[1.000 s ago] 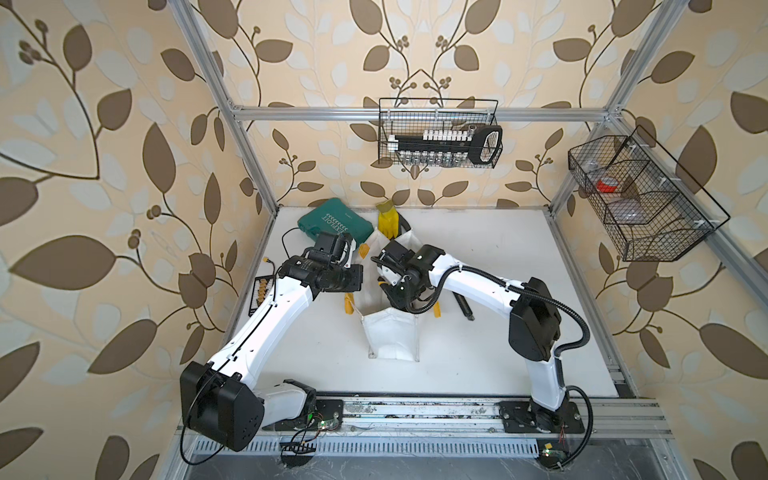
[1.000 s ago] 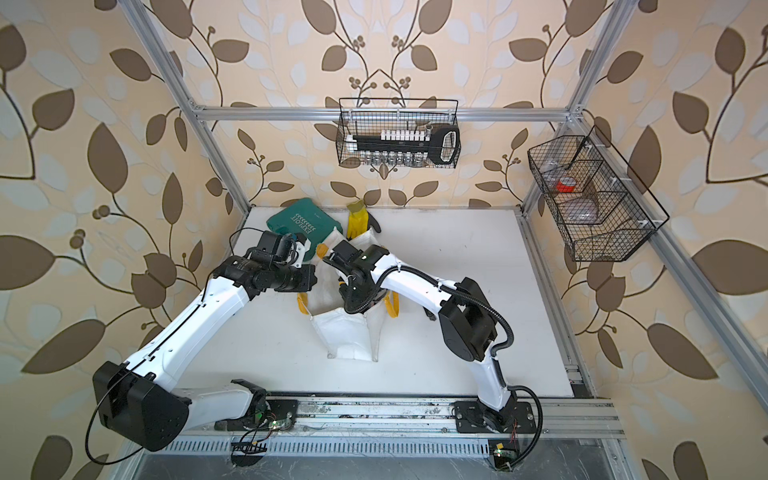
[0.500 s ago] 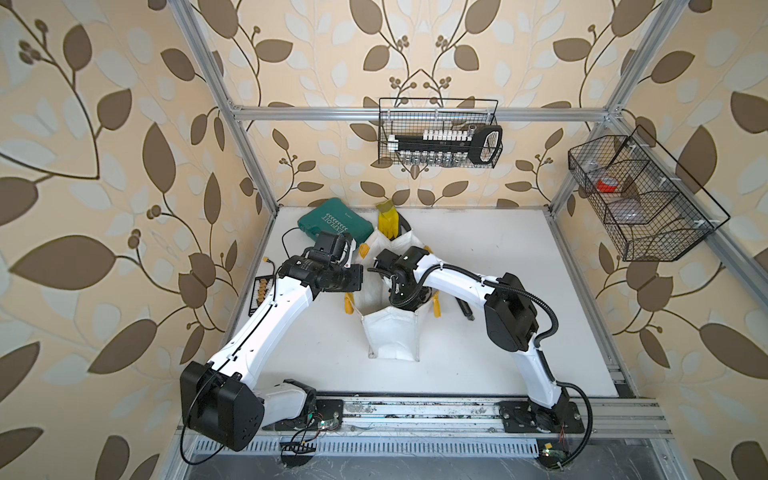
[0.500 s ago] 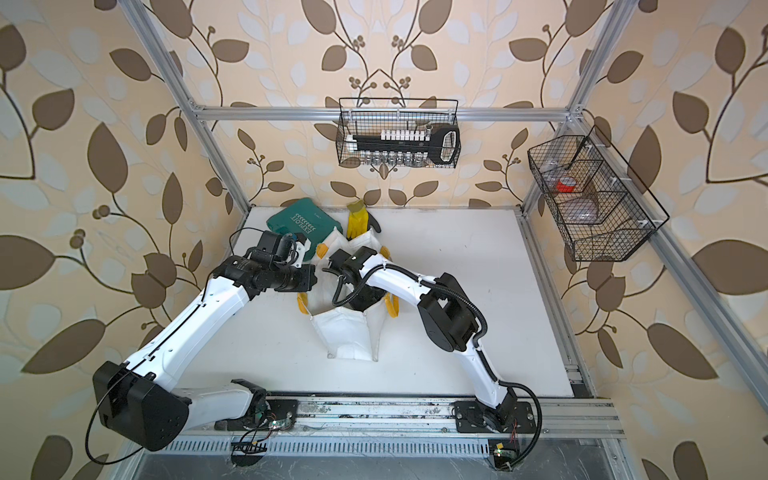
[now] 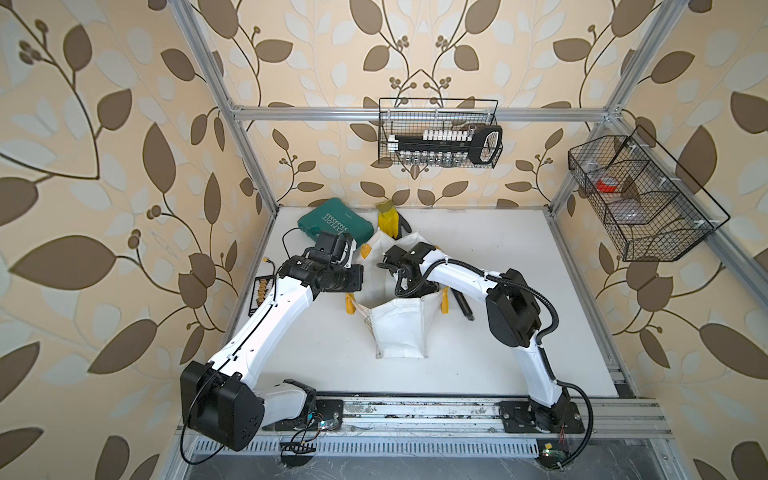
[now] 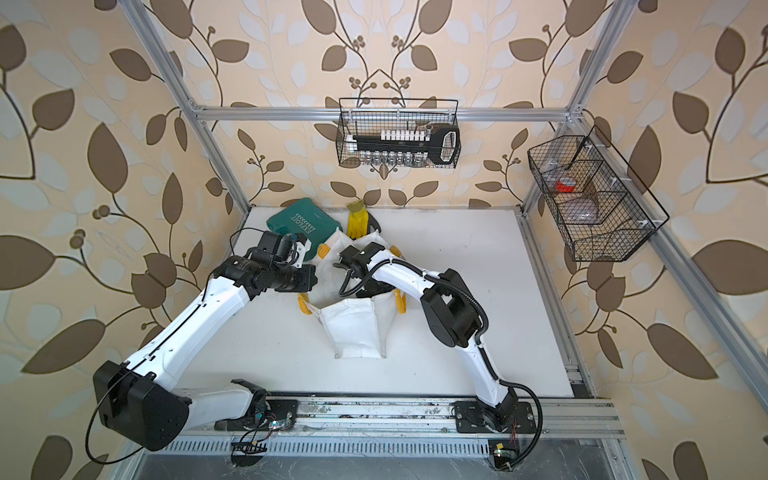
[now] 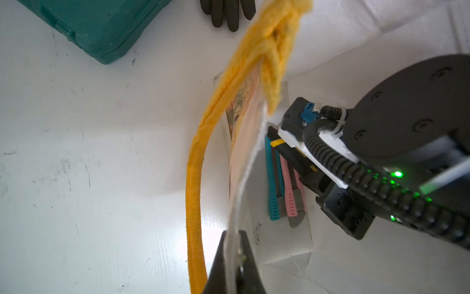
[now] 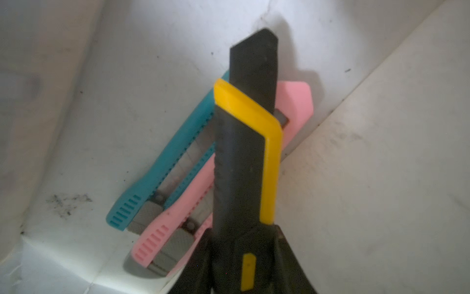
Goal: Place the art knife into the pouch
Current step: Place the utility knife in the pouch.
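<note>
Right jaws: I see them clamped on art knife [image 8: 244, 152] handle, its tip down inside pouch [image 5: 399, 332].
Left jaws: pinched on pouch rim.

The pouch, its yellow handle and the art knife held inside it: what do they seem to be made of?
Pouch: probably thin white fabric, matte; its cut rim looks fuzzy.
Yellow handle: woven webbing, the weave shows.
Art knife: likely moulded plastic, matte black body with a smooth yellow band.

Black-yellow art knife [image 8: 244, 152] inside open white pouch [image 5: 399, 328].
</note>
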Tool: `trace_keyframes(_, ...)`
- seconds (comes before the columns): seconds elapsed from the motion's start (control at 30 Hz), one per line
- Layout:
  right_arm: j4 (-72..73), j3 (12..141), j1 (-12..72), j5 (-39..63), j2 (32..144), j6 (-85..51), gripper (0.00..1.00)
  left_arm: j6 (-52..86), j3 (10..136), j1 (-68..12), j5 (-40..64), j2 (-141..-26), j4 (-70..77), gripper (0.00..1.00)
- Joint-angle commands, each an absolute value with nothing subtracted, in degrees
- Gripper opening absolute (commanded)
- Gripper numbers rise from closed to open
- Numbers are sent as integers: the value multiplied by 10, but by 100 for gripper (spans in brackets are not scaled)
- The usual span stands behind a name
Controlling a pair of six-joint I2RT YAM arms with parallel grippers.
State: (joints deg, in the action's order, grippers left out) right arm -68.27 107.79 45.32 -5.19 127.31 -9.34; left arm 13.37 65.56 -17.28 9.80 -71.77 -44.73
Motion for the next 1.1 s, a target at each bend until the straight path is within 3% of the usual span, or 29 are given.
trace_keyframes(0.0, -694, 1068, 450, -36, 1257, -87, 27, 119, 659, -174, 80, -716, -443, 0)
trace_keyframes(0.67, -646, 1100, 446, 39, 1120, -105, 69, 119, 660, -175, 78, -716, -443, 0)
trace_keyframes(1.07, -515, 1076, 440, 82, 940, -136, 74, 118, 660, -175, 78, -719, -444, 0)
